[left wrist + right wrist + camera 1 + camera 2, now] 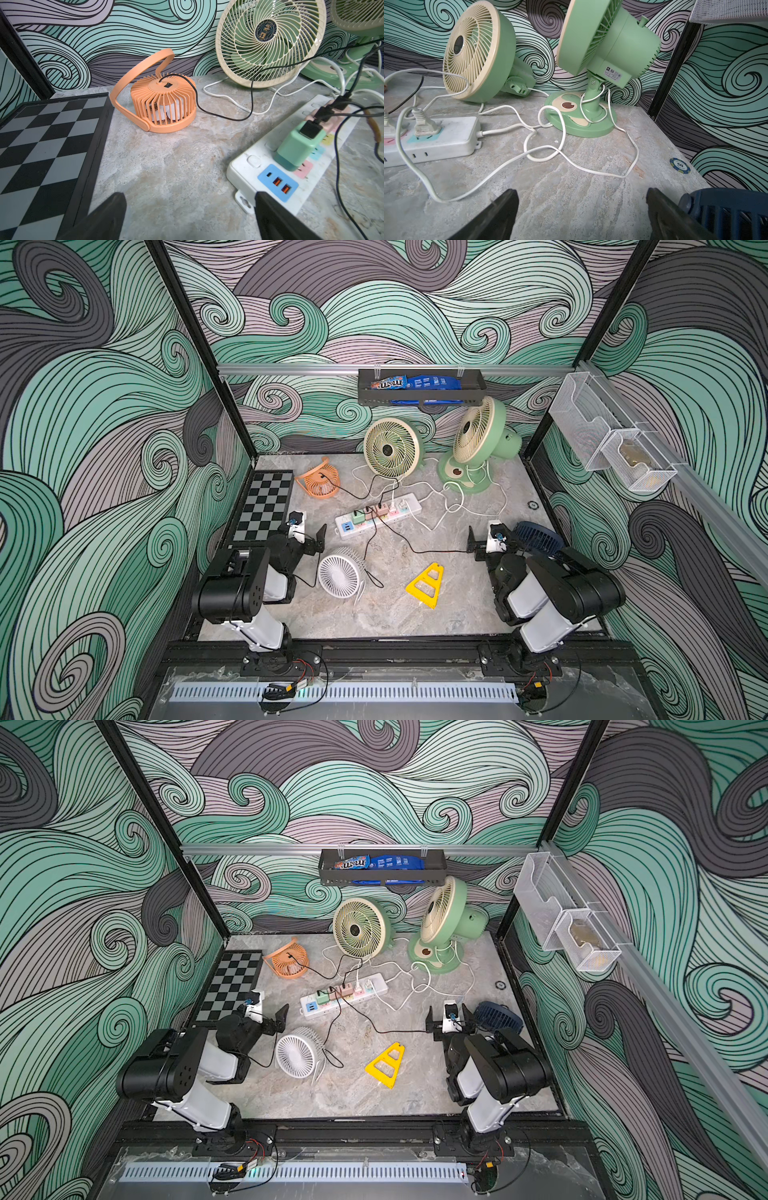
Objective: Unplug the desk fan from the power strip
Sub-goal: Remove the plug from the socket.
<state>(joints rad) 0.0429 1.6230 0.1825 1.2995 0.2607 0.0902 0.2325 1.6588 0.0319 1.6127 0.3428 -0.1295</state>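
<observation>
One long white hard-plastic power strip lay flat mid-table on the mottled grey tabletop, pastel sockets up, long axis slanting from its blue USB end near the left gripper toward the green pedestal fan; left gripper and right gripper both gaped, empty.

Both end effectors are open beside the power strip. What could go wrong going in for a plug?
1. On the power strip the green adapter sits close beside pink ones, so you may grab the wrong plug.
2. Black cords cross the strip; the left end effector could snag one and drag the white fan.
3. The strip looks loose on the table; pulling may lift it unless it is pinned.
</observation>
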